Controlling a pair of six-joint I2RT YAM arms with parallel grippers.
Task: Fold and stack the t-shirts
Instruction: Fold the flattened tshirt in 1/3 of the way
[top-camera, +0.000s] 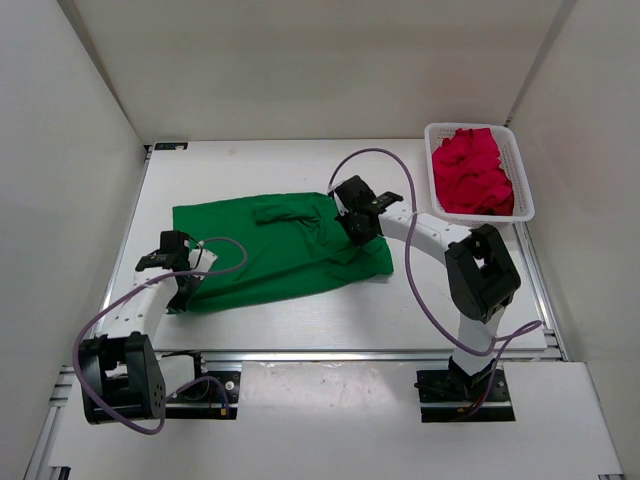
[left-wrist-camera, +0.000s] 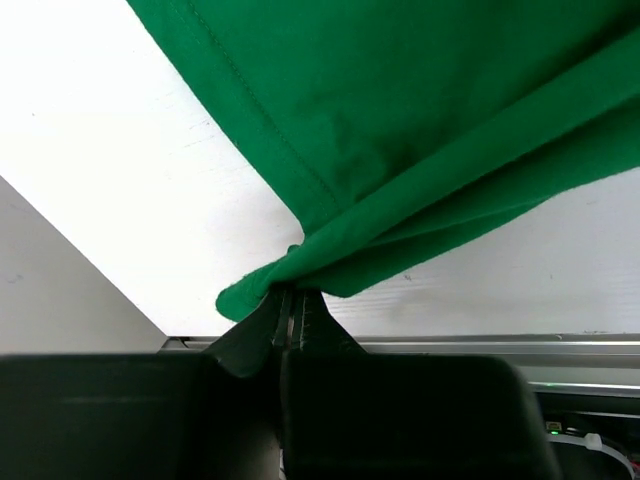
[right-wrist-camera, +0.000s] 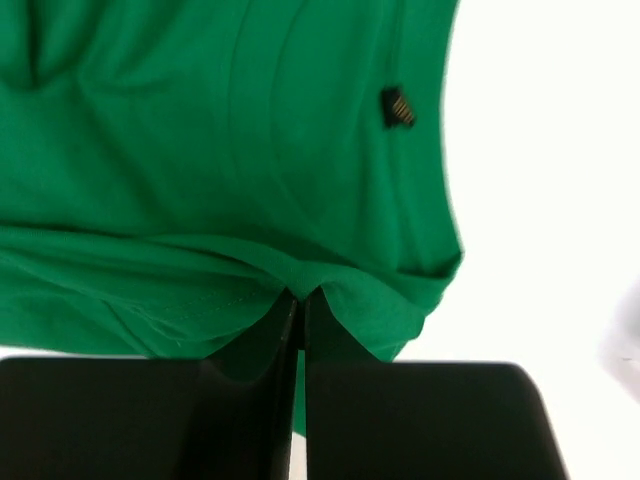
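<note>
From above, the green shirt (top-camera: 270, 255) lies spread over the middle of the white surface (top-camera: 300, 165), its long side running from near the left edge towards the centre right. One sleeve is folded in over the body on the far side, and the cloth is rumpled at the right end. The left end effector (top-camera: 185, 293) sits at the shirt's near left corner, close to the left edge of the surface. The right end effector (top-camera: 356, 226) is down on the shirt's right end, on the rumpled part. A white mesh basket (top-camera: 527, 196) stands in the far right corner, well apart from the green shirt. The red shirts (top-camera: 472, 172) are heaped inside it; I cannot tell one from the other.

From the left wrist, the left end effector (left-wrist-camera: 289, 308) is pinched tight on a gathered corner of the green shirt (left-wrist-camera: 400, 120). The hem runs up and away from the grip, and the cloth is drawn into folds there, with bare surface (left-wrist-camera: 120, 170) beside it.

From the right wrist, the right end effector (right-wrist-camera: 298, 308) is clamped narrow on a fold of the green shirt (right-wrist-camera: 180, 140). A small dark label (right-wrist-camera: 397, 106) shows on the cloth farther out, near the edge where the shirt gives way to the surface (right-wrist-camera: 545, 150).
</note>
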